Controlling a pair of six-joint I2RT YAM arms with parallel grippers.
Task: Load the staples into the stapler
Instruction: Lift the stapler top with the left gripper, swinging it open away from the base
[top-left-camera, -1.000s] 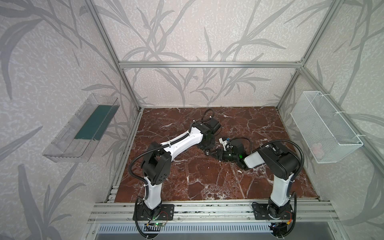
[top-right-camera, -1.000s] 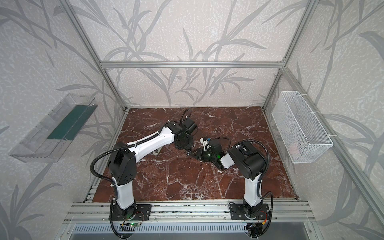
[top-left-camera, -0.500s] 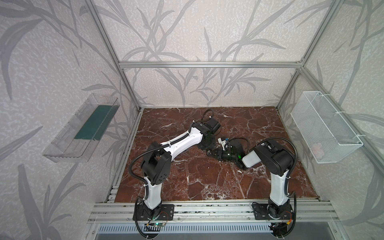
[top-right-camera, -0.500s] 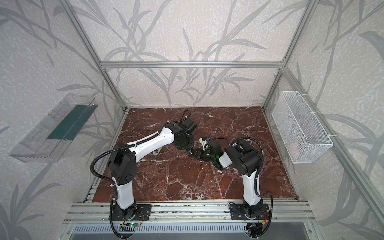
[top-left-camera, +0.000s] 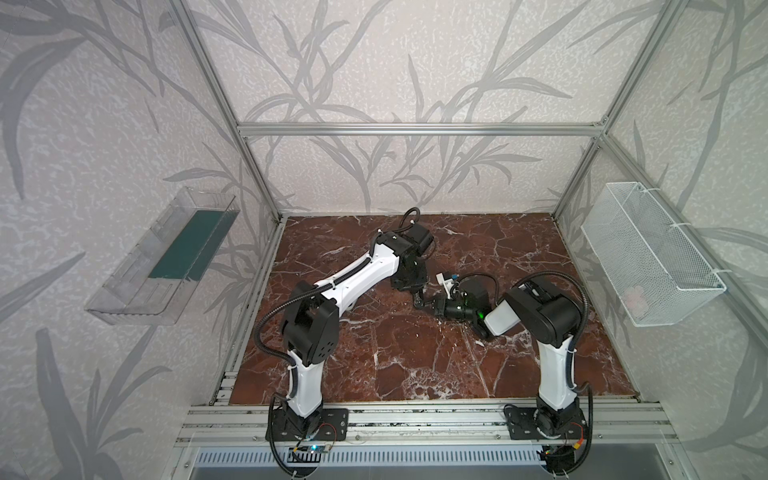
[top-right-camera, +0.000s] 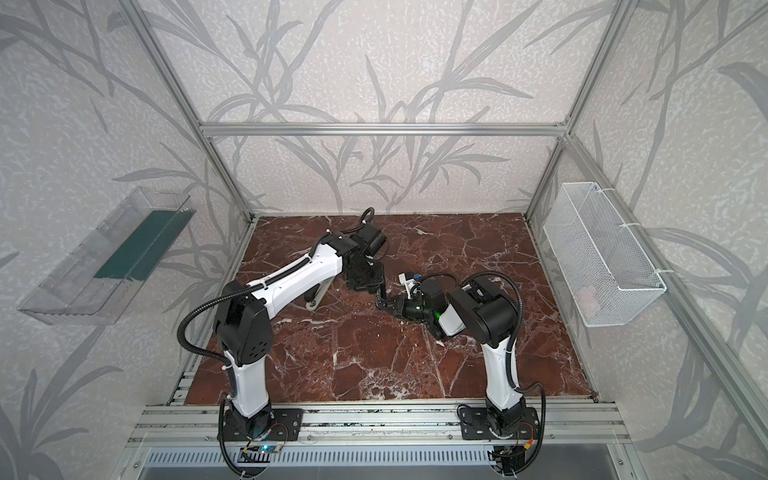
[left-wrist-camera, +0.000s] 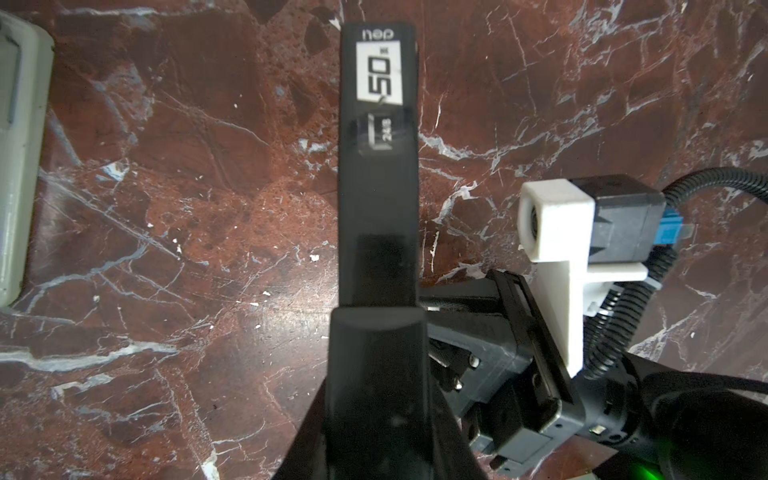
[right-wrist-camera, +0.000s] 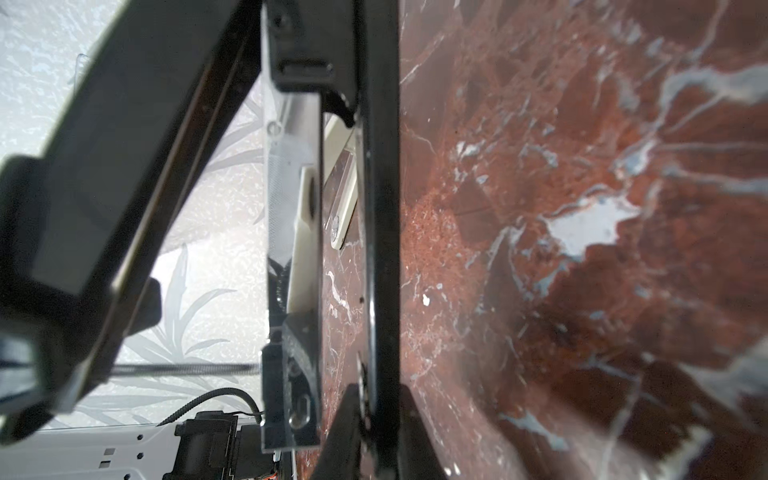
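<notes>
My left gripper, at 12 o'clock, is clamped narrow on the black plastic stapler with the white "50" label, midway across the red-brown marble table. The stapler gapes open; I see no staples in its smooth metal channel. My right gripper, at 3 o'clock, has its jaws nearly together at the base plate; whether they grip I cannot tell. A pale beige stapler lies at 9 o'clock.
</notes>
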